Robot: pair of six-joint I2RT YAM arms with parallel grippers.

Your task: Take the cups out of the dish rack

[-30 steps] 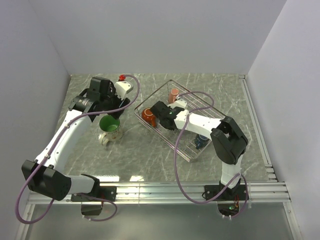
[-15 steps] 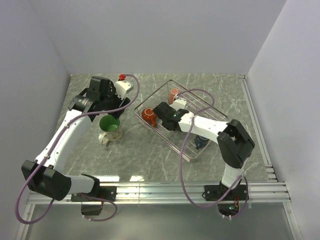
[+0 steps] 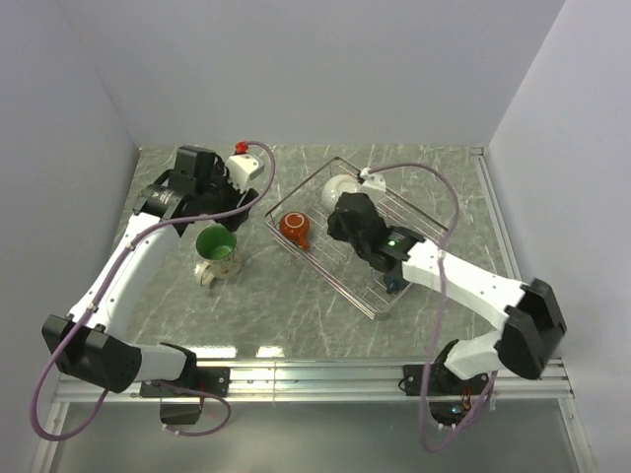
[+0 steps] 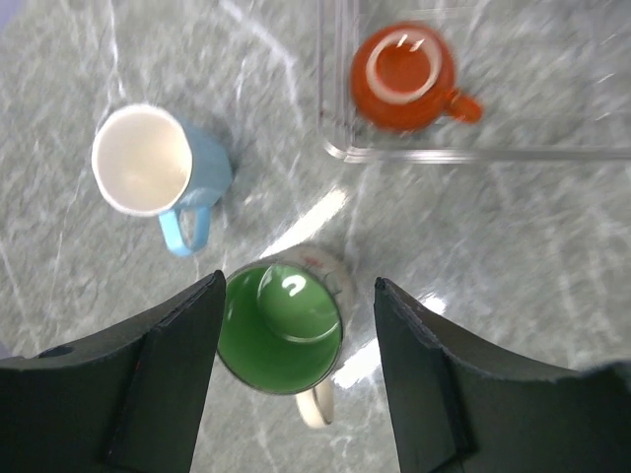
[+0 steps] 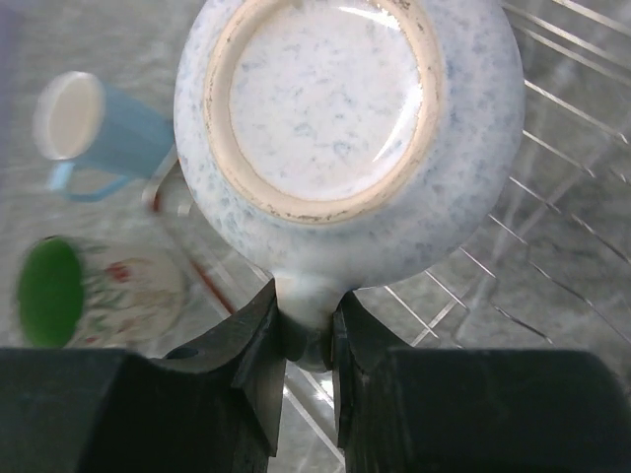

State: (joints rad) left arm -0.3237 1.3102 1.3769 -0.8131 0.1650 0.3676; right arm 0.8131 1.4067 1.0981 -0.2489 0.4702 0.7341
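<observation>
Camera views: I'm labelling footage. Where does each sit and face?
Top external: high behind the bases, looking down on both arms and the dish rack.
Left wrist: on the left arm, looking down past the left pincer at the floral mug.
Right wrist: on the right arm, facing the base of the white mug, handle in the right pincer.
Shared: both wrist views show the light blue mug.

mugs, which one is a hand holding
The white speckled ceramic mug, bottom up, its handle pinched in the right hand. The orange-red mug sits free in the wire dish rack; the green-lined floral mug and light blue mug stand on the table.
</observation>
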